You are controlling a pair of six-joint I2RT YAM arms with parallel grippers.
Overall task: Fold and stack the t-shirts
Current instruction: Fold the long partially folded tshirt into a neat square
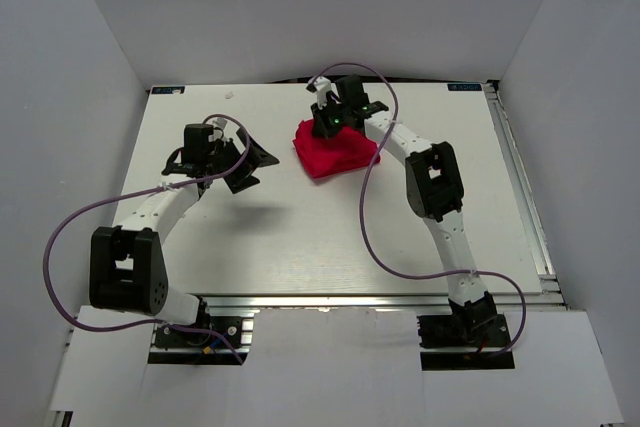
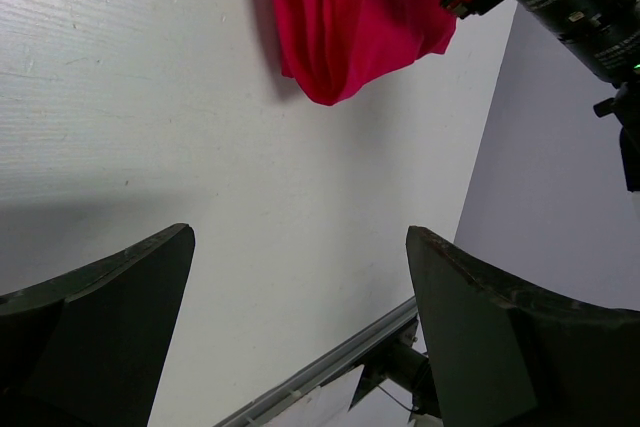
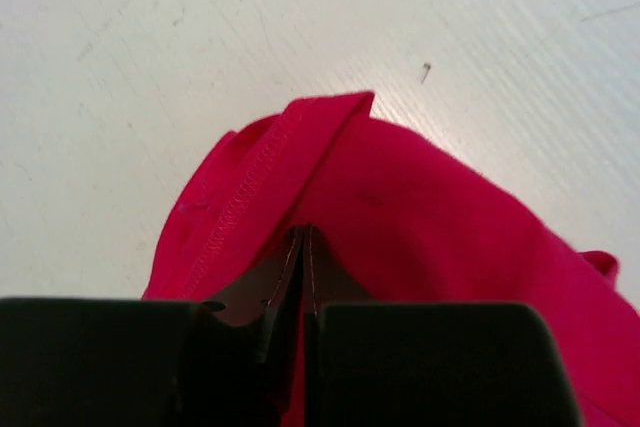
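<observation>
The bright red t-shirt [image 1: 335, 153] lies bunched in a small heap at the far middle of the white table [image 1: 300, 237]. My right gripper [image 1: 328, 127] sits at its far edge, shut on a fold of the red t-shirt [image 3: 420, 207], with cloth draped around the closed fingertips. My left gripper [image 1: 250, 160] is open and empty, held above the table to the left of the shirt, apart from it. In the left wrist view the shirt [image 2: 350, 17] hangs at the top, beyond the spread fingers [image 2: 110, 297].
Purple cables [image 1: 365, 207] loop from both arms over the table. Grey walls enclose the table on the left, far and right sides. A metal rail [image 1: 380, 299] runs along the near edge by the arm bases.
</observation>
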